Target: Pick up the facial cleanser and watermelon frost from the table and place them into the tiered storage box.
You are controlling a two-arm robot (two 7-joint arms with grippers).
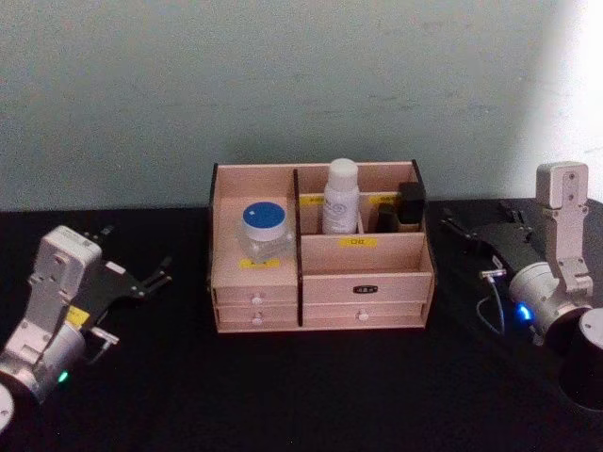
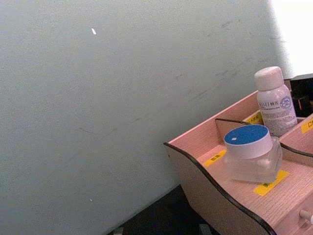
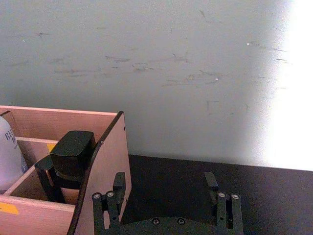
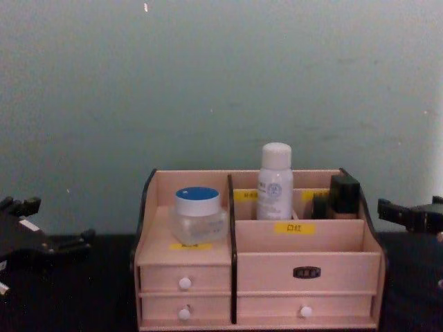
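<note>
The tiered storage box [image 1: 320, 282] stood between both grippers, its yellow labels too small to read. A white bottle [image 1: 341, 196] with illegible print, a blue-lidded jar [image 1: 264, 229] and a black container [image 1: 409, 205] stood inside. The left gripper [image 1: 158, 273] and right gripper [image 3: 166, 188] rested spread wide, empty, bare black table [image 1: 311, 386] beyond their fingertips

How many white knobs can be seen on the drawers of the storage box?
3. On the tiered storage box, two knobs sit on the left stacked drawers, upper and lower; one on the wide bottom right drawer. The open compartment above it carries a dark plate instead.
</note>
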